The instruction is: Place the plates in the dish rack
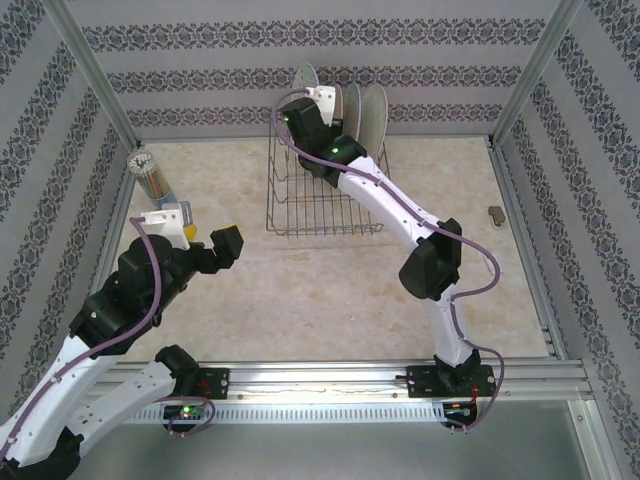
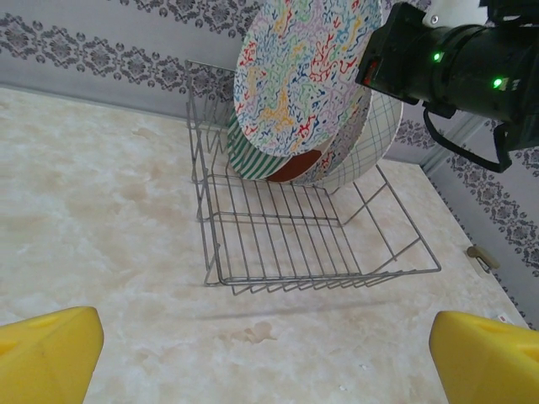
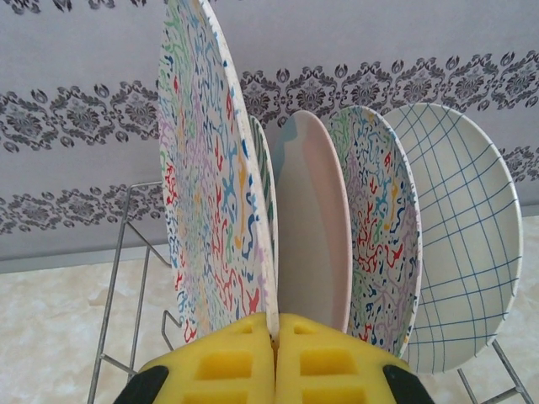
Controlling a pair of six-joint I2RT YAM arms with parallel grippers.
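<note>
At near left, hovering over the table (image 2: 101, 194) with yellow pads (image 2: 46, 358) spread wide and nothing between them: left gripper (image 1: 205, 238). Farther back, pinched tight on the rim of a floral plate (image 3: 206, 185) held upright above the dish rack (image 2: 337, 278): right gripper (image 3: 276, 337). Beyond, racked upright: striped plate (image 3: 263, 164), cream plate (image 3: 312, 227), second floral plate (image 3: 379, 236), checked plate (image 3: 463, 244). Seemingly four in, leaving only lowering the fifth, letting go and backing off. Hard to judge: clearance under the held plate, its bottom edge and the prongs masked by the gripper.
</note>
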